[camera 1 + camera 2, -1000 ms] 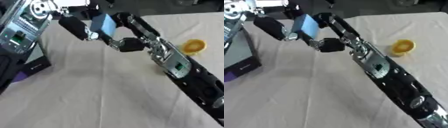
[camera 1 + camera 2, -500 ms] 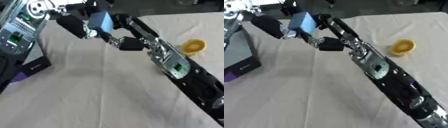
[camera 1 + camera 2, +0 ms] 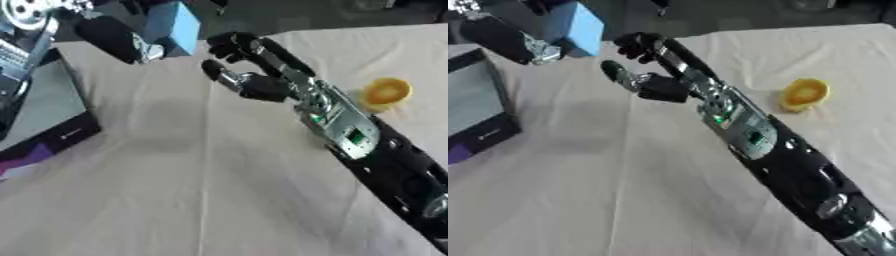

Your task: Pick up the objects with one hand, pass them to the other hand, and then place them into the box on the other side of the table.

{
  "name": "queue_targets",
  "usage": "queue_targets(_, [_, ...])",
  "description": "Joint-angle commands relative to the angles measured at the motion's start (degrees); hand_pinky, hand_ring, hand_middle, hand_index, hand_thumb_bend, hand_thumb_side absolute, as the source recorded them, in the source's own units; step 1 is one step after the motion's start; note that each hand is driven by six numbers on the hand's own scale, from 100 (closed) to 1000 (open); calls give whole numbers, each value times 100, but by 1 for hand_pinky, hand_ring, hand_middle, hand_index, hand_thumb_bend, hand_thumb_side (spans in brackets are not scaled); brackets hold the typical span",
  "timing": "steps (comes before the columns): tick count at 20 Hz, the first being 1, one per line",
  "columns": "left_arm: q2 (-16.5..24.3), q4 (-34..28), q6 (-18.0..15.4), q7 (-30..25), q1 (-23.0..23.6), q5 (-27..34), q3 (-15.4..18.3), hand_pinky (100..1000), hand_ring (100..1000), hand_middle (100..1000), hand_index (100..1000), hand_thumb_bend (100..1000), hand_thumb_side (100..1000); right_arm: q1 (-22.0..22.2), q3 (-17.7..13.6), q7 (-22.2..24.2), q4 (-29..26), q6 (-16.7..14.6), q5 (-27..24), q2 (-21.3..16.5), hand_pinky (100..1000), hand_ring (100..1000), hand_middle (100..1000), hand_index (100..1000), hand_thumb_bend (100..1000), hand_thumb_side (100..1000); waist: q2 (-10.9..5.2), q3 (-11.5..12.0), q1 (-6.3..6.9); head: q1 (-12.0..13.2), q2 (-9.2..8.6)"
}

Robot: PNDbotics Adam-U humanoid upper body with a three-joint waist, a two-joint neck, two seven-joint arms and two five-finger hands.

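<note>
A light blue block (image 3: pixel 172 27) hangs above the table's far left, held from the left and from above by my left hand (image 3: pixel 112 36), whose dark fingers curl against it. My right hand (image 3: pixel 251 80) is stretched out just right of and below the block. Its fingers are spread, hold nothing and stand apart from the block. The right forearm (image 3: pixel 745 132) runs diagonally down to the lower right corner. A small yellow rounded object (image 3: pixel 802 93) lies on the white cloth to the right of that arm.
A dark box (image 3: pixel 39 117) with a purple edge stands at the left side of the table, below my left hand. The white cloth (image 3: pixel 201 190) covers the table in front of the arms. The table's far edge runs just behind the hands.
The blue block has moved up and to the left with my left hand. A gap has opened between it and my right hand, whose fingers have spread.
</note>
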Motion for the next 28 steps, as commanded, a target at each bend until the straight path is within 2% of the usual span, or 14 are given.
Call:
queue_targets(1, [316,-85,71,161,3,58,234,816,763,623,653,100,256,-63,-68,15,-57,-9,40,-131,812,805,758,848,355,743,-60,11,46,-15,-8])
queue_targets(5, [589,-13,153,350,192,74,430,816,764,623,652,100,252,-57,-81,13,-69,-5,45,-169,812,804,757,846,356,719,-50,11,42,18,-8])
queue_targets(11, [1092,201,241,501,536,112,688,817,765,624,657,100,245,-68,-106,-13,-94,29,24,-227,809,798,750,838,371,530,-37,3,53,264,-8])
queue_targets(15, [1360,395,284,553,797,94,811,817,765,624,660,100,245,-81,-132,-55,-145,42,-39,-261,808,793,746,833,383,473,-31,-17,61,520,-8])
queue_targets(16, [1428,456,293,564,866,82,837,817,764,623,660,100,111,-86,-139,-62,-159,45,-46,-272,808,793,746,833,353,491,-30,-24,64,595,-8])
queue_targets(17, [1490,520,301,574,937,68,862,817,764,623,661,100,247,-91,-148,-70,-171,52,-49,-284,808,793,745,832,382,461,-29,-31,66,665,-8])
queue_targets(24, [1600,1040,378,752,1312,-28,1076,820,767,629,668,100,253,-32,-198,-202,-229,131,-81,-327,804,785,708,825,394,397,-4,-53,46,1034,-8])
queue_targets(28, [1609,1426,418,870,1416,-114,1160,820,767,631,671,100,249,-28,-232,-249,-255,136,-112,-342,804,784,701,824,396,391,12,-66,31,1125,-8])
